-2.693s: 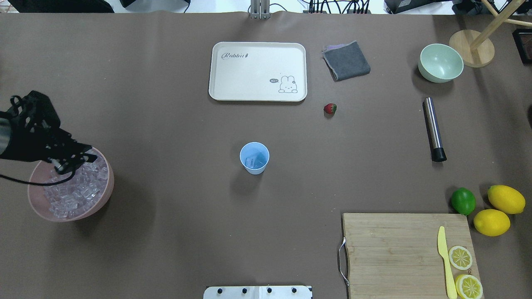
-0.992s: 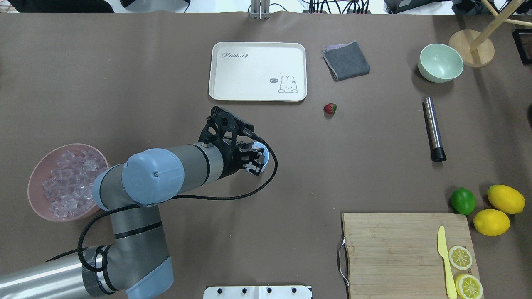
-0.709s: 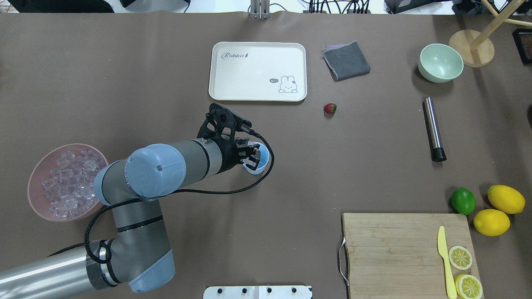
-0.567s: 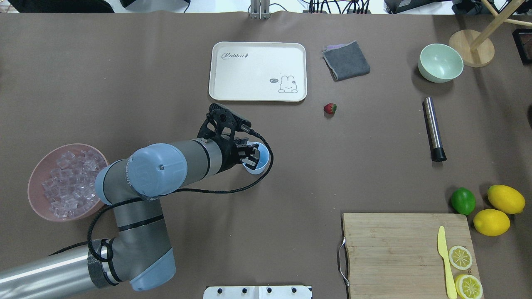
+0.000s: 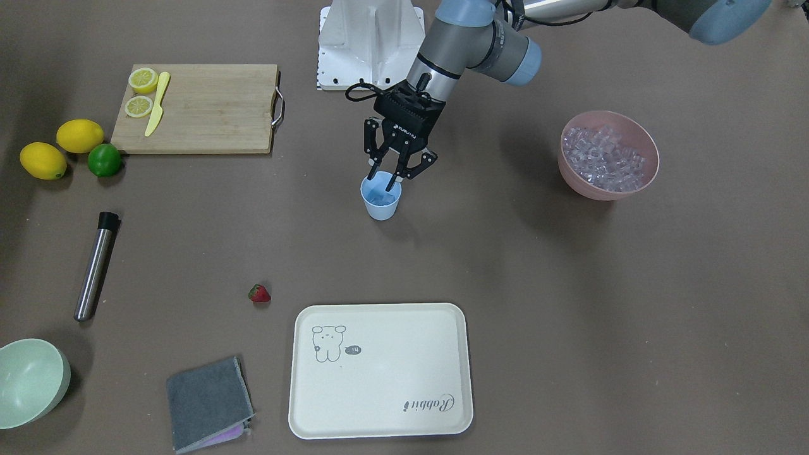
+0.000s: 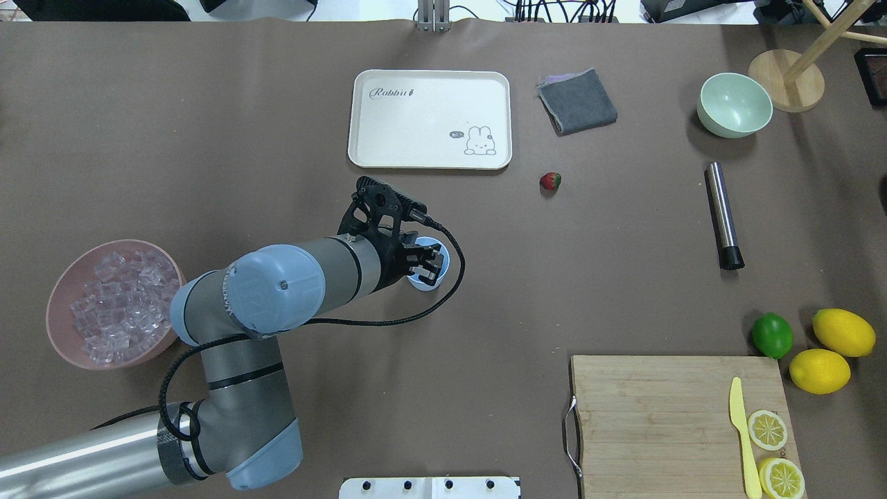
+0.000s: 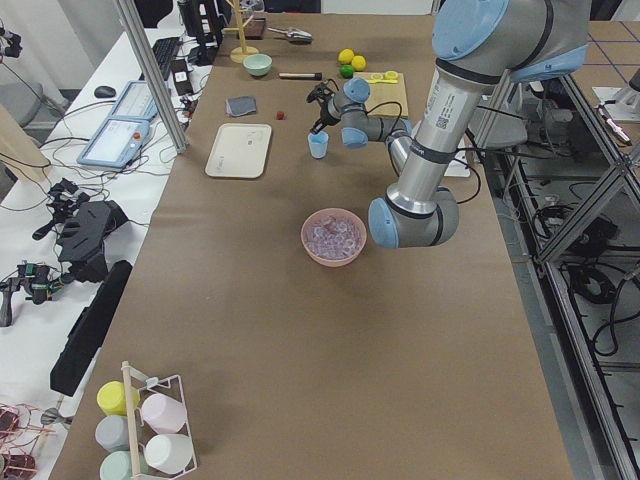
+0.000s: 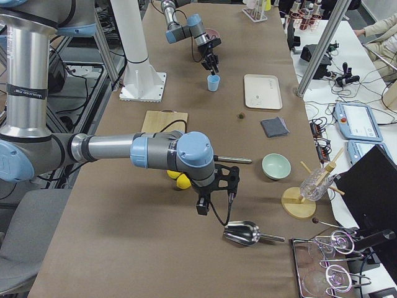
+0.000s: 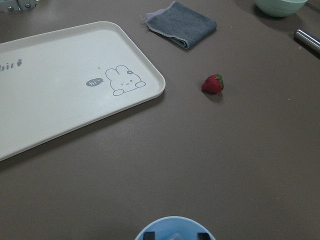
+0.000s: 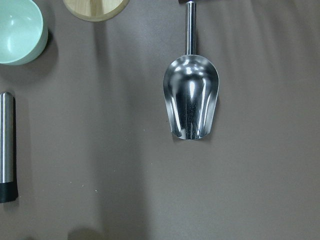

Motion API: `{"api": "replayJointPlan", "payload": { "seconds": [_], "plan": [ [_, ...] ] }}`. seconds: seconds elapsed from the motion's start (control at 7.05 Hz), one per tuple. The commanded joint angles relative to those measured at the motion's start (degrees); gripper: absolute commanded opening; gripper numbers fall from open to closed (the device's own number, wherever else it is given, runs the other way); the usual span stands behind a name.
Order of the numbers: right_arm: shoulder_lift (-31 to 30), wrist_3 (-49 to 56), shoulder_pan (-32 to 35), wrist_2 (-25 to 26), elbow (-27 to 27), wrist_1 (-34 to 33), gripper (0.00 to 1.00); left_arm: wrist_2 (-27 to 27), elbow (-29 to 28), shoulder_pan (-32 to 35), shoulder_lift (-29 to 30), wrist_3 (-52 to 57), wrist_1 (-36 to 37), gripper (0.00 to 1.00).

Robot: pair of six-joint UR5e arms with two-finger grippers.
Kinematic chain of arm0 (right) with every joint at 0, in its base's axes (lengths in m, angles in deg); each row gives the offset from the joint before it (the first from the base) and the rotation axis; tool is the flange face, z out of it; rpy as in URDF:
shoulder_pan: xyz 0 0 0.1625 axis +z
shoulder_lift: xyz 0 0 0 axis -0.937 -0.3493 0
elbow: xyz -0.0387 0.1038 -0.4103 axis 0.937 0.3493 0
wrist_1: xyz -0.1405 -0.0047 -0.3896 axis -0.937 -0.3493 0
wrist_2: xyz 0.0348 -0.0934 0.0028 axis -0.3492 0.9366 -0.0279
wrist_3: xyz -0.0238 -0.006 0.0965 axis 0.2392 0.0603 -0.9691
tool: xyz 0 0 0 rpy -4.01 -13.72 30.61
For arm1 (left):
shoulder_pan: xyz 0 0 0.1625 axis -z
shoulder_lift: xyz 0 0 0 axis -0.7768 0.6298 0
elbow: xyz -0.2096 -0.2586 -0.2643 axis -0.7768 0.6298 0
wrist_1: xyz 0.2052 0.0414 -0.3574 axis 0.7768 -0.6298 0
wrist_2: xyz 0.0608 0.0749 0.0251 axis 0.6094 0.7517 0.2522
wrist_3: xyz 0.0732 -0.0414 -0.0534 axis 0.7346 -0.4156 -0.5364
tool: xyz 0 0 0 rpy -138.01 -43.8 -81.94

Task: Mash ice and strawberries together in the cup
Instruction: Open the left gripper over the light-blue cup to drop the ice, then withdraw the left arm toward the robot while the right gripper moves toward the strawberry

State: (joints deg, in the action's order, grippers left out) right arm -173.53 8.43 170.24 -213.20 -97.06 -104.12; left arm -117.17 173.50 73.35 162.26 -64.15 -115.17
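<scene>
Blue cup: upright on brown tabletop, directly below left gripper.
Left gripper: points down over cup. Fingers apart, tips just above cup mouth, one per side.
Cup contents: pale shape btw. the tips in left wrist view. Too cropped to ID.
Ice: heaped in pink bowl. Well apart from the fingers, on robot's-left side of them.
Strawberry: lies on tabletop, not in cup. Well apart from the fingers, beyond them (away from robot base) and toward robot's right.
Tray: cream, rabbit print. Beyond the fingers, apart from cup. Strawberry sits near its corner on robot's-right side, not touching.
Steel rod: black end cap, lies flat. Far to robot's right of the fingers.
Grey cloth: folded, farther from the fingers than the strawberry is.
Green bowl: farther to robot's right than the cloth, far from the fingers.
Right gripper: seen in right side view only. Hangs over tabletop, well apart from cup. Fingers' state: cannot tell.
Scoop: steel, lies on tabletop below right wrist cam, hollow side up.
</scene>
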Motion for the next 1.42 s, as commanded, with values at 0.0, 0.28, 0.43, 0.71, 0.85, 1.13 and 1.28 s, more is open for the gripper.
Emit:
{"api": "replayJointPlan", "payload": {
  "seconds": [0.0,0.28,0.43,0.71,0.85,1.13,1.28],
  "plan": [
    [1.9,-0.5,-1.1,0.5,0.3,-0.2,1.00,0.6,0.4,0.0,0.5,-1.1,0.1,0.98],
    [5.9,-2.1,-4.5,-1.3,0.2,0.0,1.00,0.7,3.9,2.3,-4.4,-1.1,0.8,0.98],
    [12.4,-10.0,-9.6,-1.2,-0.1,0.1,1.00,0.3,9.1,6.2,-8.7,-1.0,5.4,0.98],
    [21.5,-17.4,-21.4,1.3,0.9,2.6,1.00,-2.9,12.7,14.9,-8.9,-1.4,16.4,0.98],
    [26.3,-23.6,-26.7,4.0,1.4,2.7,1.00,-11.5,12.9,22.5,-8.6,-0.6,22.1,0.98],
    [32.5,-34.0,-37.1,8.2,1.4,4.9,1.00,-20.5,11.0,35.2,-11.0,3.5,24.8,0.98],
    [34.0,-39.6,-42.0,11.8,1.7,8.2,1.00,-20.5,9.9,36.3,-11.7,4.8,24.5,0.98]
  ]
}}
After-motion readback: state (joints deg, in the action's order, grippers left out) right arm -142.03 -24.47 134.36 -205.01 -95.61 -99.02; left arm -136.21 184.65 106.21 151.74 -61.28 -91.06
